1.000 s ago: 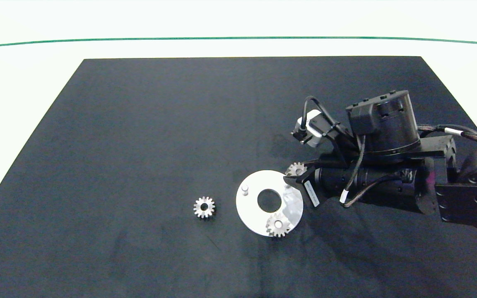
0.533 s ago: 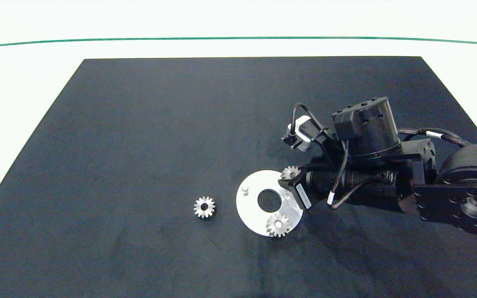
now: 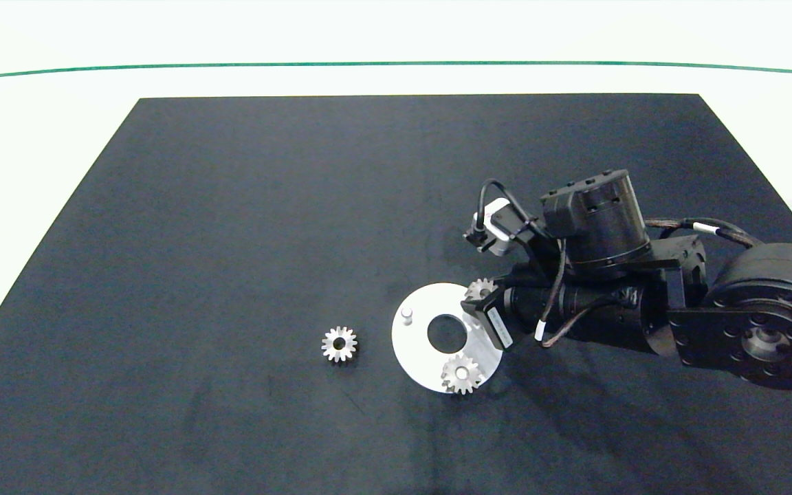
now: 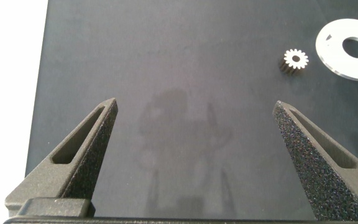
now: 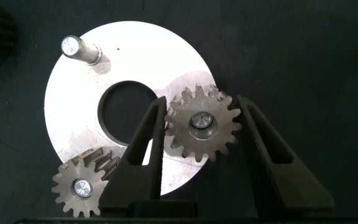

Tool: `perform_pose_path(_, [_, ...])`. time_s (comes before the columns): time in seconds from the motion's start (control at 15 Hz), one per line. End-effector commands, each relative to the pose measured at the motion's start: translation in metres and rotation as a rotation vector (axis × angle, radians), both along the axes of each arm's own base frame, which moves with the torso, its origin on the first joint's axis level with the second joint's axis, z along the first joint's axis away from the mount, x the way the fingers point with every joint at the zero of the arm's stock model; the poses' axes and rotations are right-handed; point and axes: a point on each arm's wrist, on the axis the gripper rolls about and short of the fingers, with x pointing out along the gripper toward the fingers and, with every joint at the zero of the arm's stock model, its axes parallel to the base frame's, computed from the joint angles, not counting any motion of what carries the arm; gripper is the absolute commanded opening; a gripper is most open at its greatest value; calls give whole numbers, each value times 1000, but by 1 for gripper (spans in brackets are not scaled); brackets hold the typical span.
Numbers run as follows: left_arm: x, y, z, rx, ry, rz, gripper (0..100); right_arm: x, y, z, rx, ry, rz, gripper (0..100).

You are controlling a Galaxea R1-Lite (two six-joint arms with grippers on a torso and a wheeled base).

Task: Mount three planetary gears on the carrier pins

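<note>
The white carrier disc (image 3: 416,344) lies on the black mat, with one bare carrier pin (image 3: 406,315) on its left side. One planetary gear (image 3: 462,373) sits on the front pin. My right gripper (image 3: 480,297) is shut on a second gear (image 3: 481,289) at the disc's right rim. In the right wrist view this gear (image 5: 202,126) lies between the two fingers of the gripper (image 5: 202,102), with a pin end showing in its bore, beside the bare pin (image 5: 79,48) and the seated gear (image 5: 82,186). A third gear (image 3: 339,344) lies loose left of the disc. My left gripper (image 4: 194,104) hangs open, out of the head view.
The black mat (image 3: 231,206) covers most of the white table, whose bare edges show around it. A green line (image 3: 396,64) runs along the far side. The left wrist view shows the loose gear (image 4: 296,60) and the disc (image 4: 337,43) far from the left gripper.
The right arm has moved left and towards the front, bringing the held gear from just off the disc's far-right rim onto the disc. The other two gears have not moved.
</note>
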Motion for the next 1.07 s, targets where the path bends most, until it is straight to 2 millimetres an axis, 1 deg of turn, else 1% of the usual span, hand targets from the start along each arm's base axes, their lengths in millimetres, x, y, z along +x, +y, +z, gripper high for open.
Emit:
perform_pose_path(0.07, [1, 0, 0, 1, 4, 0, 100, 3, 2, -4, -8, 9, 1, 10])
perform_pose_path(0.27, [1, 0, 0, 1, 4, 0, 100, 5, 4, -5, -8, 9, 1, 10])
perform_pose_path(0.33, [0, 0, 0, 0, 2, 0, 100, 4, 4, -5, -9, 10, 1, 100])
perform_pose_path(0.67, [0, 0, 2, 0, -2, -1, 100, 4, 4, 0, 2, -2, 2, 100])
perform_pose_path(0.87, [-1, 0, 1, 0, -4, 0, 100, 0, 0, 5, 19, -11, -3, 100])
perform_pose_path(0.93, [-2, 0, 1, 0, -10, -7, 100, -15, -11, 18, 40, -35, -2, 100])
perform_pose_path(1.07, [-3, 2, -2, 1, 10, -37, 100, -56, -45, 51, 91, -136, -41, 100])
